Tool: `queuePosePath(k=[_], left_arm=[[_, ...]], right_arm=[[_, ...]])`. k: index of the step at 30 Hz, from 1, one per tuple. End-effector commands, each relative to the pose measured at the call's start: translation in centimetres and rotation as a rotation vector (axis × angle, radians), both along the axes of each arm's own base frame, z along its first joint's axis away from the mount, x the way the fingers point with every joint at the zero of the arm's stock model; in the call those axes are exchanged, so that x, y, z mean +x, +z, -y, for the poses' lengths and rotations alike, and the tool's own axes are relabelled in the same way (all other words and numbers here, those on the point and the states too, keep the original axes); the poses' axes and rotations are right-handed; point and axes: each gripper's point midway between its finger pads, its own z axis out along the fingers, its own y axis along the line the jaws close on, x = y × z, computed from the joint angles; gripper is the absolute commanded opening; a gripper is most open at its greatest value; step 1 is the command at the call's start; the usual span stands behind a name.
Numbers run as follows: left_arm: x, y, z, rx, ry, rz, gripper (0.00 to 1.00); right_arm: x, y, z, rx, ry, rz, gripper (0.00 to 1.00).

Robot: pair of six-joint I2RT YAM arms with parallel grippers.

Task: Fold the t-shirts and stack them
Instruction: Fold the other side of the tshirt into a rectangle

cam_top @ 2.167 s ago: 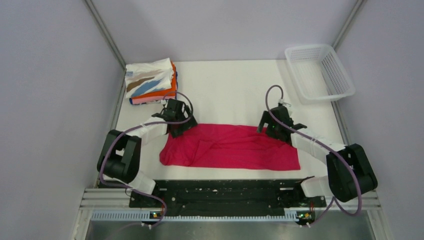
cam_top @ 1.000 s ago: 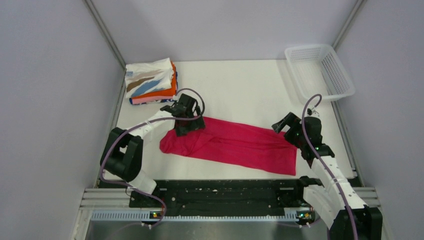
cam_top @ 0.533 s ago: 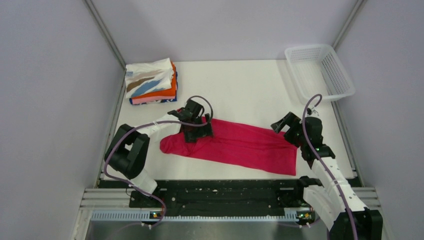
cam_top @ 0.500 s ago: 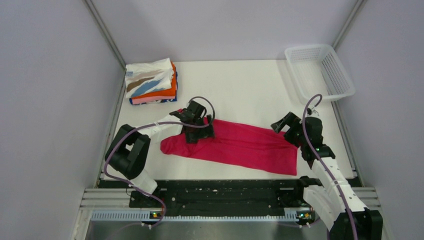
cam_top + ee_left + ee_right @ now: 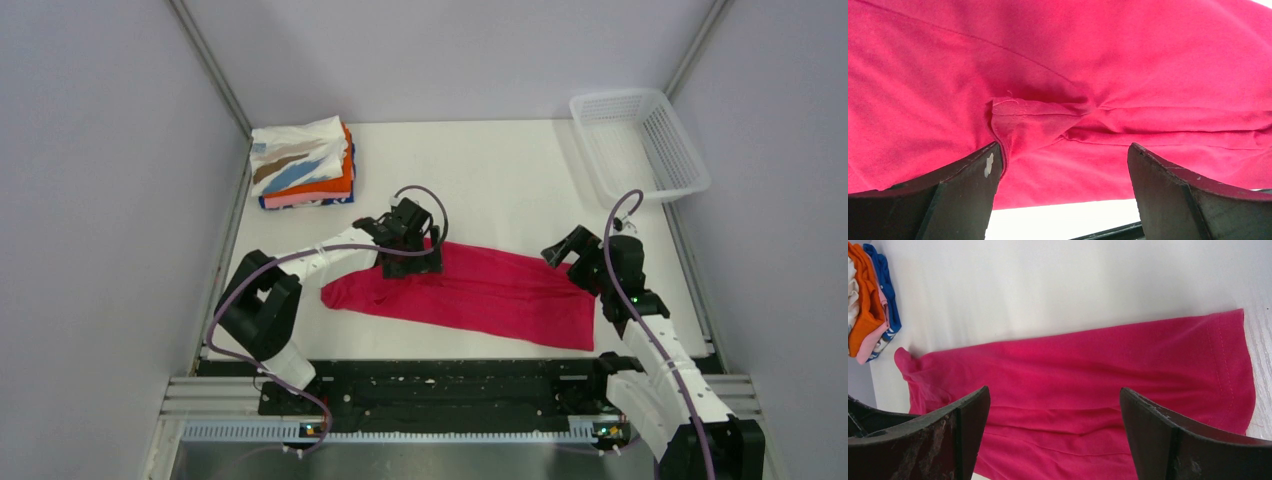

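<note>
Spread t-shirt (image 5: pixel 500 295) across near table (image 5: pixel 480 170), folded stack (image 5: pixel 300 160) far left; basket (image 5: pixel 615 96) far right corner

A magenta-red t-shirt (image 5: pixel 470 290) lies as a long, narrow band across the white table (image 5: pixel 480 180), slanting nearer toward the right. The left gripper (image 5: pixel 407 262) is over its far edge near the left end — the right gripper (image 5: pixel 562 252) hangs by its far right corner. A stack of folded t-shirts (image 5: pixel 300 165) sits in the far left corner, a white mesh basket (image 5: pixel 640 145) at the far right.
</note>
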Motion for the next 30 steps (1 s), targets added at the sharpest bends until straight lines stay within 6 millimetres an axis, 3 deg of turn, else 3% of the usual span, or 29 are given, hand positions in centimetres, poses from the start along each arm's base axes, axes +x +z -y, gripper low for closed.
queuePosePath(k=[1, 7, 12, 16, 21, 26, 30], left_arm=[[1.3, -0.1, 1.5, -0.014, -0.039, 0.016, 0.97], [-0.7, -0.4, 2.7, -0.09, -0.129, -0.025, 0.97], [-4.1, 0.0, 3.5, -0.144, -0.28, -0.004, 0.97], [-6.7, -0.9, 3.7, -0.124, -0.372, -0.01, 0.97], [-7.4, -1.1, 3.5, -0.015, -0.407, 0.037, 0.97], [-7.9, 1.3, 4.6, -0.012, -0.461, 0.122, 0.97], [-6.5, 3.3, 2.5, 0.088, -0.353, 0.204, 0.98]], right_arm=[[0.6, 0.9, -0.1, -0.002, 0.011, 0.047, 0.99], [0.4, 1.4, 0.1, -0.008, 0.004, 0.062, 0.99], [0.4, 1.6, 0.1, -0.009, 0.007, 0.072, 0.99], [0.4, 1.6, 0.0, -0.007, 0.012, 0.073, 0.99], [0.3, 1.5, 0.0, -0.011, 0.02, 0.071, 0.99], [0.3, 1.5, 0.0, -0.015, 0.023, 0.07, 0.99], [0.3, 1.7, 0.1, -0.019, 0.019, 0.069, 0.99]])
